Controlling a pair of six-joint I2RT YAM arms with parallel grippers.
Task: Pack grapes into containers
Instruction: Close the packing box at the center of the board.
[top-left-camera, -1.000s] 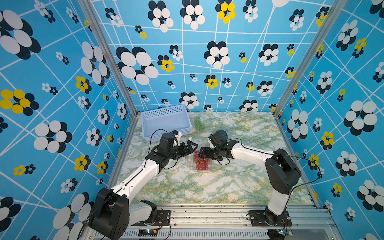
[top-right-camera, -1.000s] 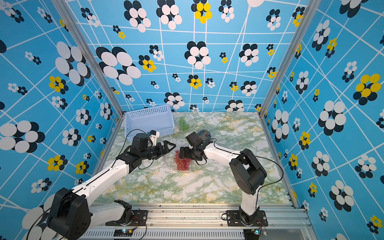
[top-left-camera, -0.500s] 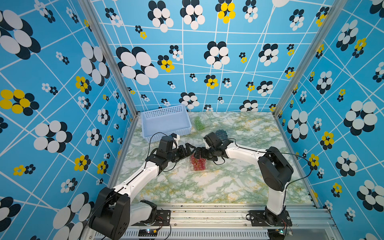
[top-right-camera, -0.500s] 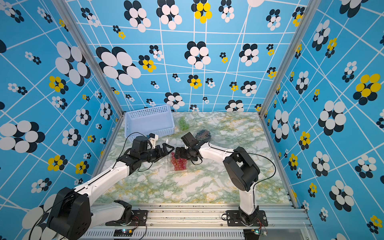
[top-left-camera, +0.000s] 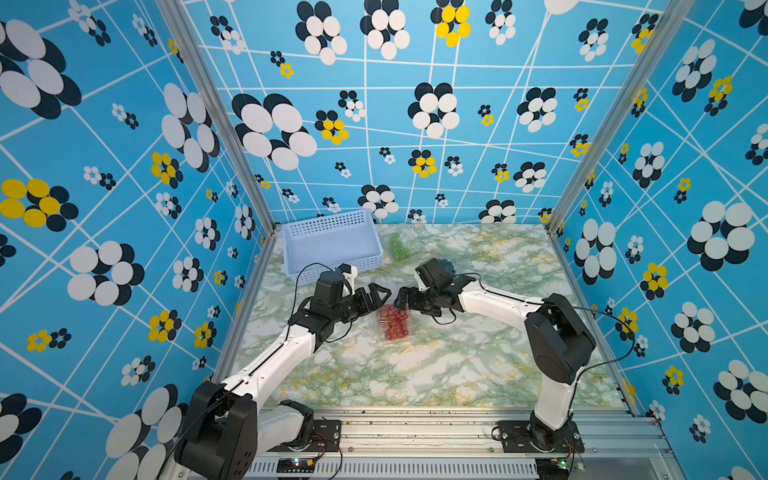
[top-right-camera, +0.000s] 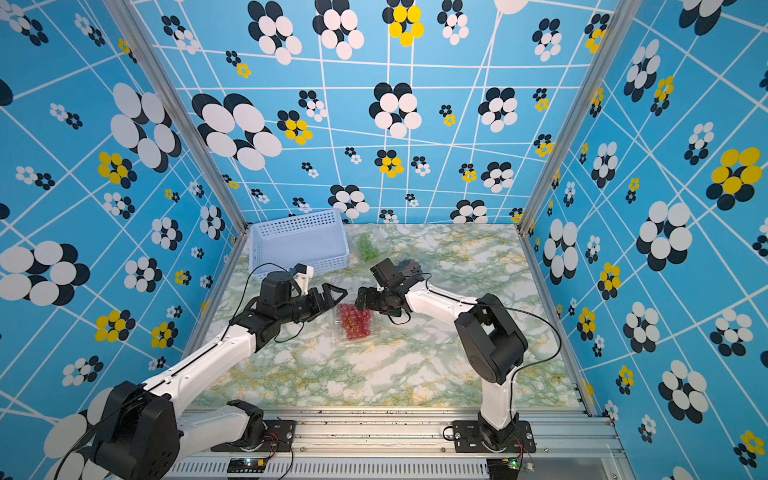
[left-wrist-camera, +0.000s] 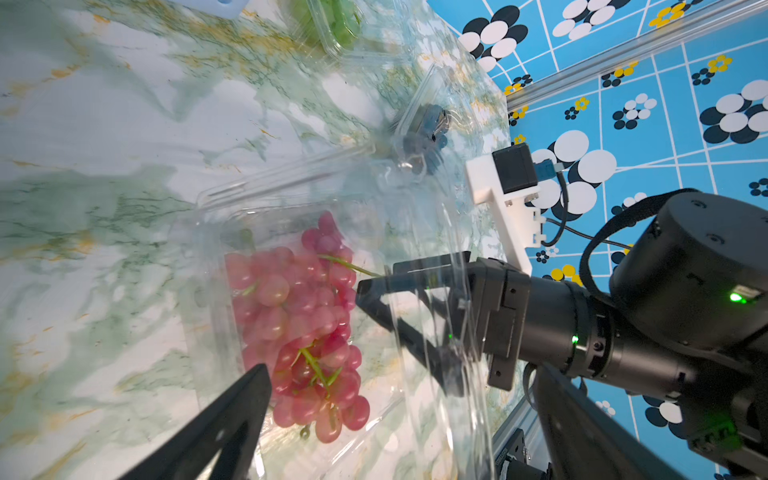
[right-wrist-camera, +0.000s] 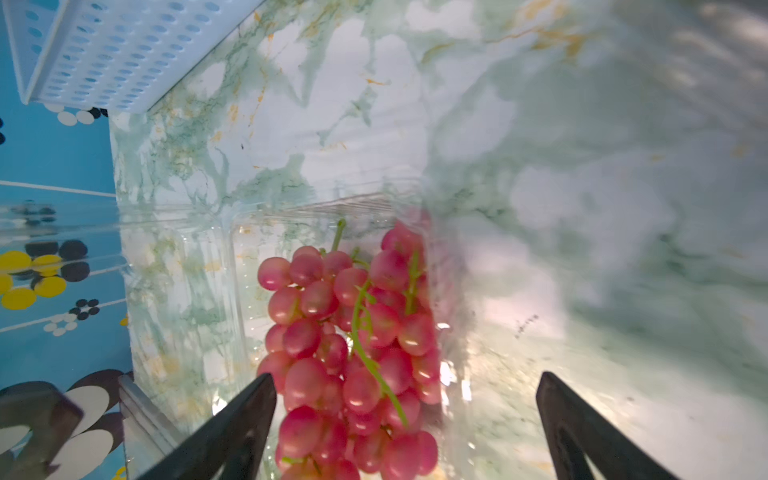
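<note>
Pinkish-red grapes (top-left-camera: 392, 322) (top-right-camera: 354, 321) lie in a clear container (left-wrist-camera: 208, 257) at mid-table, its lid (left-wrist-camera: 436, 291) standing up. My left gripper (top-left-camera: 380, 296) (top-right-camera: 338, 296) hovers open just left of the container's far end. My right gripper (top-left-camera: 402, 300) (top-right-camera: 362, 302) is open just right of it, facing the left one. In the left wrist view the left gripper (left-wrist-camera: 399, 399) frames the red grapes (left-wrist-camera: 303, 324), with the right gripper's fingers (left-wrist-camera: 415, 270) behind the lid. In the right wrist view the red grapes (right-wrist-camera: 345, 340) sit between that gripper's (right-wrist-camera: 405, 415) fingers, untouched.
Green grapes (top-left-camera: 398, 247) (top-right-camera: 366, 247) lie in a clear container beside the pale blue basket (top-left-camera: 332, 245) (top-right-camera: 299, 241) at the back left. Dark grapes (top-left-camera: 446, 264) (left-wrist-camera: 424, 137) sit in another clear container behind my right wrist. Blue patterned walls enclose the table.
The right arm has swung a little to the left and eased back. The left gripper has shifted slightly beside the red grapes' container. Both stay open.
</note>
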